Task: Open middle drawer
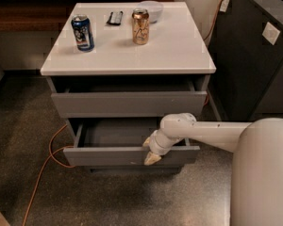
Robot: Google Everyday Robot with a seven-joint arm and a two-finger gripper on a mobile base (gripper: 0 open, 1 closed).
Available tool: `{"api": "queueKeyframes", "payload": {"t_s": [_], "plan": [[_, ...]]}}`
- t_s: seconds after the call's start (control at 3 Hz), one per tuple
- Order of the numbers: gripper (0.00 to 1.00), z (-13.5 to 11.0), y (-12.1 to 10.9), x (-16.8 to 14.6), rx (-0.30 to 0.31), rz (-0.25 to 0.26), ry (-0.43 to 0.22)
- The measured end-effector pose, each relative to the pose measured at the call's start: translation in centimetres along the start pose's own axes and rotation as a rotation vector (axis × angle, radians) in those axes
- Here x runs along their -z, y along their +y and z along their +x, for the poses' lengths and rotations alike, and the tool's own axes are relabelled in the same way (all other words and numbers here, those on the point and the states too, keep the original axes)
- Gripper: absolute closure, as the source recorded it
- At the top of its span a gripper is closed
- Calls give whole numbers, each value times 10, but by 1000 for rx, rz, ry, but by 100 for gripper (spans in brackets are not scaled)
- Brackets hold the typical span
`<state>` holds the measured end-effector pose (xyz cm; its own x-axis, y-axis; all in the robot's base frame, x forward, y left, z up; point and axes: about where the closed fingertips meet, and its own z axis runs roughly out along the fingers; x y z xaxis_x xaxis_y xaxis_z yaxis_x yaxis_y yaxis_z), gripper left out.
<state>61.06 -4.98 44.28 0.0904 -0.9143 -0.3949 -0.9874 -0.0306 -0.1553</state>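
**Middle drawer out, gripper on its lip**

Here we are: the middle drawer [108, 155] stands pulled well out of the cabinet [179, 51], its shallow grey tray open to view below the upper drawer [127, 103], which sits clearly open too. The gripper [149, 150] is at the top edge of the front panel, right of centre, one finger inside the tray and one on the outer face. It is letting go of the panel; with no handle, the lip is the only purchase. I'd call the job nearly done.

Count-up: two drawer fronts plainly showing. On top, two cans, the blue can [82, 32] and the gold can [140, 26], one white bowl [151, 9] and one small dark object [115, 18]. One orange cable [52, 159] trails across the floor.
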Motion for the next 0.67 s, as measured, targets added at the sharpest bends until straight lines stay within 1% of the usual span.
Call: {"api": "queueKeyframes", "payload": {"t_s": [0.33, 0.67], "plan": [[0, -8, 23, 12, 16, 22, -19], [3, -35, 69, 50, 74, 87, -60]]}}
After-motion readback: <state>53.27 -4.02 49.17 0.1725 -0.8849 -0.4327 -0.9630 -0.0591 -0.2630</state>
